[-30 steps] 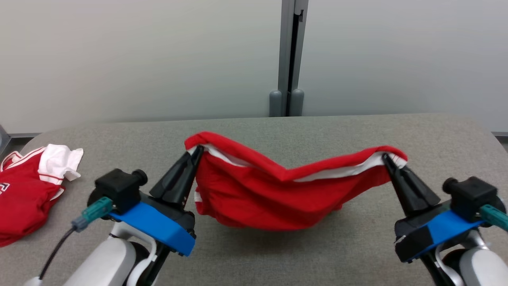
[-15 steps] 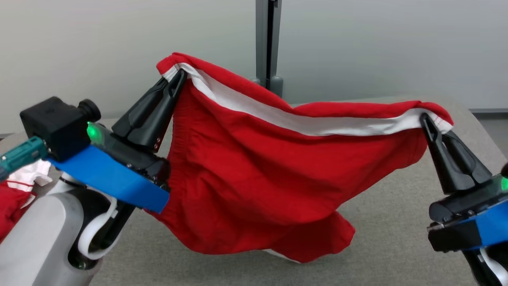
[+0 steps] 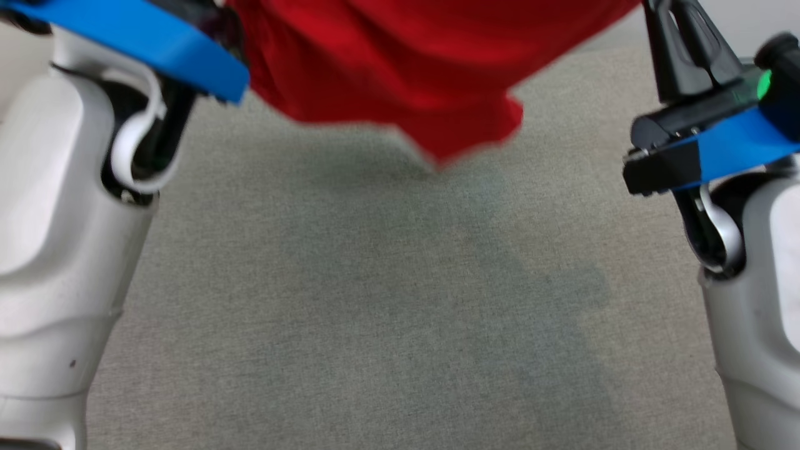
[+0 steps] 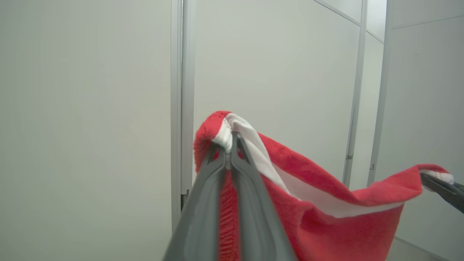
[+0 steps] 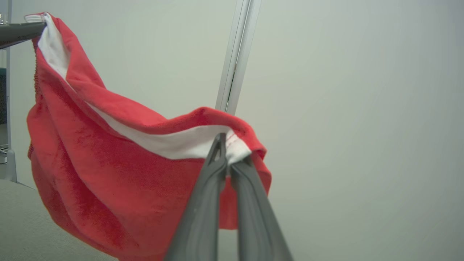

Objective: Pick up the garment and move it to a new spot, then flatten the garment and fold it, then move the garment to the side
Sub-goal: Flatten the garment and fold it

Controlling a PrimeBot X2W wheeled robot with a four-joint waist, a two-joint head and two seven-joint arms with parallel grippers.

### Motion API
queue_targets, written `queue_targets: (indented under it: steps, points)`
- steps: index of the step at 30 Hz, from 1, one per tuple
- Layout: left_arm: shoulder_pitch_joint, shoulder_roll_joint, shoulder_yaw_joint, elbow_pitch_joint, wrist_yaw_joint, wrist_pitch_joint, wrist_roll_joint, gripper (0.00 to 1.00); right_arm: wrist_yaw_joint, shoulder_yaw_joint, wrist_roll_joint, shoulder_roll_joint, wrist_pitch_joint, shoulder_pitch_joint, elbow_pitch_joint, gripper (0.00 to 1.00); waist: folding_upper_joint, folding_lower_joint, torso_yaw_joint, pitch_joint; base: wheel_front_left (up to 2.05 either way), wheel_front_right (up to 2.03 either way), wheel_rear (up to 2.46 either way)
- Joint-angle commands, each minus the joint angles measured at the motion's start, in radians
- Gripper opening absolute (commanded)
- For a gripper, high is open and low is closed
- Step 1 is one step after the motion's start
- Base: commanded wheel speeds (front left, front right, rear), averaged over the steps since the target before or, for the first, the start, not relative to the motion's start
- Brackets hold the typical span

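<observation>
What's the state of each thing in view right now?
left tool, shut on the white-banded edge of the red garment
right tool, shut on the same edge, other end
red garment, hanging, sagging between the two tools
table, grey, under the hanging garment

In the head view we lose the top of the garment (image 3: 387, 69) past the upper edge, and its hanging hem is a smeared blur (can't make out any stitching). The right gripper (image 3: 680, 37) has its fingertips cropped up there too. In the left wrist view the cloth runs off the bottom, and in the right wrist view the left gripper (image 5: 40, 27) is clipped by the left edge.
</observation>
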Motion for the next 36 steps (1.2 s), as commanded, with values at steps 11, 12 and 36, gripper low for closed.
queue_targets:
  steps: [11,12,36]
  points:
    - [0.101,-0.060,-0.057,0.231,-0.015,-0.063,-0.015,0.00,0.000,0.056,-0.032,0.080,-0.142,0.030,0.329,0.00,-0.0002,-0.0003,0.019,0.109,0.00,0.00,0.00]
    - [0.127,-0.065,-0.060,0.241,-0.015,-0.074,-0.017,0.00,0.000,0.058,-0.026,0.085,-0.158,0.044,0.360,0.00,-0.0002,-0.0003,0.022,0.115,0.00,0.00,0.00]
    - [0.793,-0.050,-0.127,-0.089,0.085,-0.124,-0.137,0.00,0.000,-0.077,0.045,0.107,-0.205,0.559,0.203,0.00,-0.0002,-0.0003,0.090,-0.104,0.00,0.00,0.00]
